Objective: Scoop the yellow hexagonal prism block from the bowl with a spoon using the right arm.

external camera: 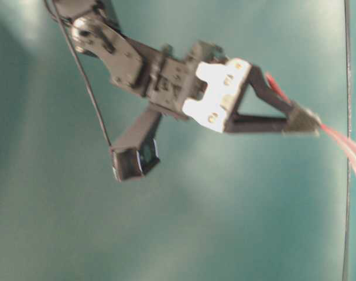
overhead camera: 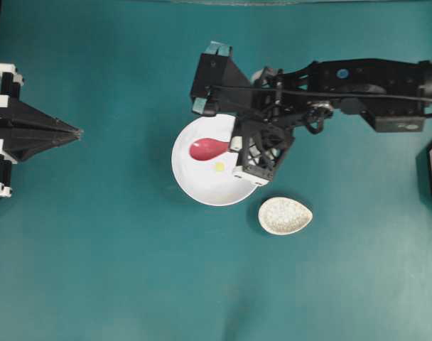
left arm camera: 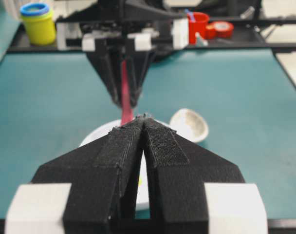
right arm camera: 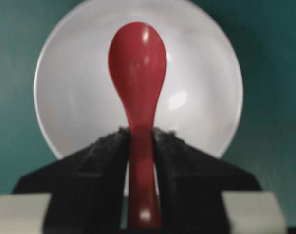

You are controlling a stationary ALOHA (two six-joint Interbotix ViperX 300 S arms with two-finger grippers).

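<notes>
1. The right gripper [right arm camera: 139,146] clamps the red spoon [right arm camera: 137,68] by its handle, between both fingers [right arm camera: 101,156].
2. The scoop hangs over the white bowl [overhead camera: 191,181].
3. The yellow hexagonal prism block [overhead camera: 219,167] lies in the bowl, just beside the scoop.
4. The left gripper [overhead camera: 75,132] rests far left, fingers pressed together.

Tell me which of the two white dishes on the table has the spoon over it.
The large round white bowl, where the right gripper holds the red spoon above it. The small speckled teardrop dish sits apart, with nothing over it.
</notes>
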